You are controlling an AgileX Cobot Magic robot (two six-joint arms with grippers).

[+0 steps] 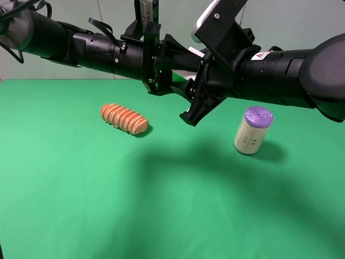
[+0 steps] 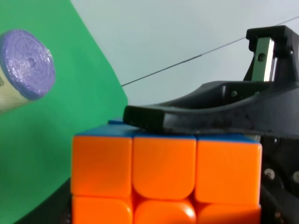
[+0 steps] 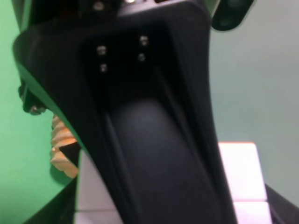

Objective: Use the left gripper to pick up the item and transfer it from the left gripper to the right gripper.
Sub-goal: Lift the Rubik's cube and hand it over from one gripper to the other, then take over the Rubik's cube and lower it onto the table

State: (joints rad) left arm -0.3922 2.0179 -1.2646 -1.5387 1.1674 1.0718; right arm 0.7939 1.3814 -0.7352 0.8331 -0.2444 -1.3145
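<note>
**Green table** [image 1: 81, 205]: open cloth runs wide beneath and in front of both grippers. Its far edge meets a pale wall [image 1: 302, 21] behind them. The arms' shadow lies on the cloth below.

**Left gripper** [image 1: 180, 73]: sits high above the table, jaws pointing at the right gripper. It is clamped on the puzzle cube [image 2: 163, 179]. In the left wrist view one black finger [image 2: 196, 114] lies flat on the blue face, right at the edge it shares with the orange face. The opposite finger is out of frame.

**Right gripper** [image 1: 198, 86]: at the same height, its fingers overlap the left gripper's. In the right wrist view one finger [image 3: 154, 154] crosses close in front of the cube's white face. Whether its jaws press on the cube cannot be told.

**Purple-topped canister** [image 1: 253, 131]: upright on the table, below the right gripper on its arm's side, well apart from it.

**Ridged orange loaf** [image 1: 124, 118]: lies on the table below the left gripper on its arm's side, well apart. Bare cloth separates loaf and canister directly under the jaws.

**Puzzle cube:** aloft between the two grippers, partly hidden in the high view.
</note>
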